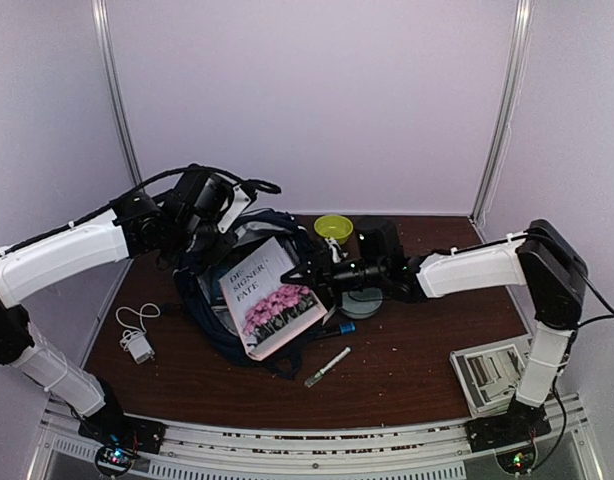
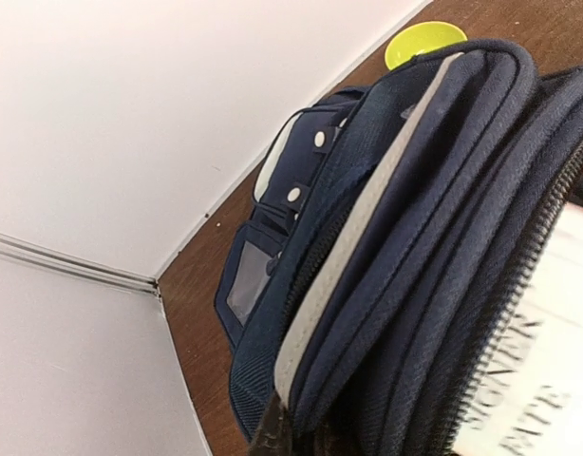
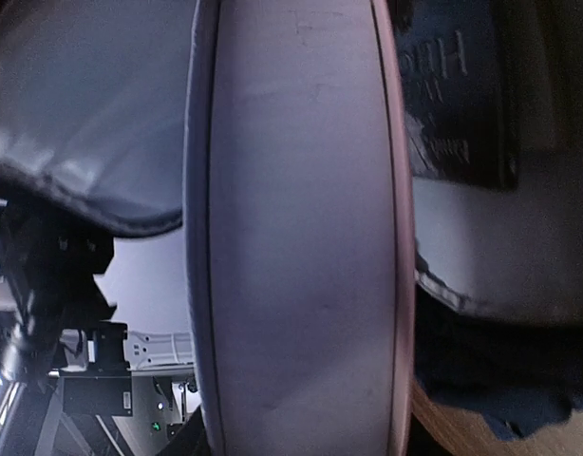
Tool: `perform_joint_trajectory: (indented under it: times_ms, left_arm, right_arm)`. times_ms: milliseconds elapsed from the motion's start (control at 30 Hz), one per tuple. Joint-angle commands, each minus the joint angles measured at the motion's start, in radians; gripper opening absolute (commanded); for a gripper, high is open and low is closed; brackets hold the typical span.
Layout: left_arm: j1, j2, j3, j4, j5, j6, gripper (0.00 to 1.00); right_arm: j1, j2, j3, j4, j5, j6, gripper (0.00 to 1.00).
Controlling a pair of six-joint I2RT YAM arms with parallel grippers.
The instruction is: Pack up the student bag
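Where the left claw (image 1: 201, 230) meets the student bag (image 1: 199, 296), its jaws are together, pinched on the fabric rim of the opening and holding that rim raised above the tabletop (image 1: 417, 350). Just below this claw the zipped mouth stands open. The book (image 1: 272, 300) lies slanted in it, with most of its cover exposed. How deep it sits cannot be told.

At the book's corner farthest from the left claw, the right claw (image 1: 317, 270) appears clamped on the book, jaws partly apart around its thickness.

Judgement: the step in hand is seating the book in the main compartment. To do it well, the left claw should hold the rim high and taut. The right claw should slide the book along its own plane and release only once the corner clears the rim.

Only the left wrist view shows the zip teeth running right beside the cover. Both the top view and the left wrist view show a green bowl (image 1: 334, 228) beyond the right claw. The right wrist view is filled by the book's edge, and no fingers can be made out there.
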Motion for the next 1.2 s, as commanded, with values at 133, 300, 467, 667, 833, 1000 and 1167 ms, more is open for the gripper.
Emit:
perform_joint_trajectory:
  times_ms: [133, 300, 467, 667, 833, 1000, 1167]
  left_arm:
    - [-0.005, -0.157, 0.031, 0.265, 0.068, 0.007, 0.0]
    - [-0.006, -0.181, 0.032, 0.254, 0.097, 0.013, 0.0]
    - [-0.005, -0.193, -0.008, 0.252, 0.066, 0.013, 0.0]
    - [0.002, -0.163, -0.052, 0.25, 0.045, -0.017, 0.0]
    - [0.008, -0.135, -0.057, 0.246, 0.022, -0.042, 0.0]
    - [0.008, -0.129, -0.055, 0.242, 0.027, -0.047, 0.0]
    - [0.008, -0.138, -0.055, 0.245, 0.038, -0.056, 0.0]
  right_arm:
    - [0.011, 0.372, 0.553, -0.029, 0.165, 0.08, 0.26]
    - [-0.002, 0.504, 0.736, -0.2, 0.306, 0.026, 0.37]
    - [-0.039, 0.526, 0.812, -0.405, 0.372, -0.15, 0.63]
    - [-0.047, 0.383, 0.792, -0.649, 0.393, -0.447, 1.0]
    - [-0.037, 0.164, 0.632, -0.735, 0.469, -0.6, 1.0]
    - [-0.017, -0.009, 0.429, -0.811, 0.543, -0.706, 1.0]
    - [0.061, -0.088, 0.247, -0.767, 0.53, -0.705, 1.0]
